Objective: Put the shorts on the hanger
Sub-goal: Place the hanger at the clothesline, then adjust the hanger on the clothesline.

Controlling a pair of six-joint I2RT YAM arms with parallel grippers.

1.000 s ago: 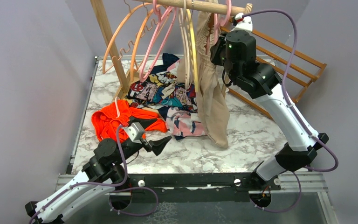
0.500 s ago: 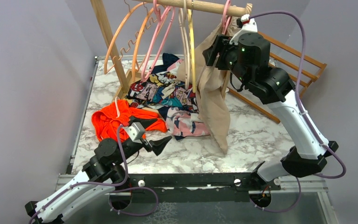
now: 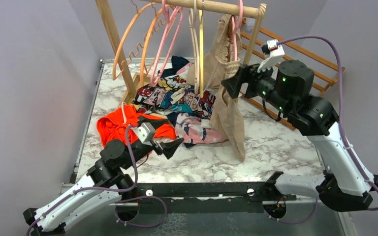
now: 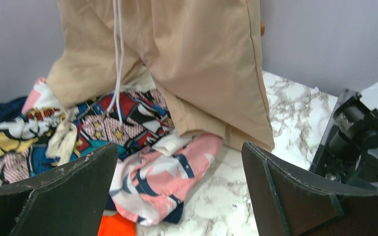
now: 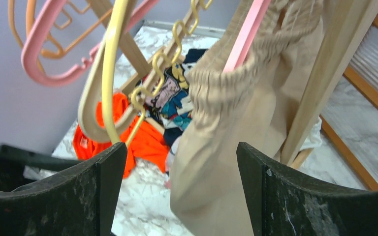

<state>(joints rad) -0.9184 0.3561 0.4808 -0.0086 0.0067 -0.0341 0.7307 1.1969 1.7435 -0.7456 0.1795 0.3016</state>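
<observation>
The beige shorts (image 3: 229, 98) hang by their gathered waistband from the pink hanger (image 3: 235, 29), which hooks over the right end of the wooden rail (image 3: 211, 6), just beside the rail's right post (image 3: 252, 34). They hang above the far middle of the marble table (image 3: 275, 142). The fabric falls in 1 long fold, its lower end above the table's middle. Whether it touches the surface cannot be told. The white drawstring (image 4: 118, 59) dangles down the front of the shorts. The right hand (image 3: 232, 82) is raised just to the right of the shorts at mid height. Its 2 fingers are spread wide and grasp nothing, and the right wrist view shows the waistband and hanger beyond them, apart from both. The left hand (image 3: 171, 146) is held well above the near left part of the table, fingers likewise spread apart and holding nothing, pointed toward the hanging fabric. An orange garment (image 3: 123, 125) lies crumpled just behind the left hand. A comic-print cloth (image 3: 177, 101) is heaped under the rail, touching the orange garment. Further left on the rail hang orange hangers (image 3: 128, 34), other pink hangers (image 3: 165, 44) and a yellow hanger (image 3: 200, 44), all bare.
</observation>
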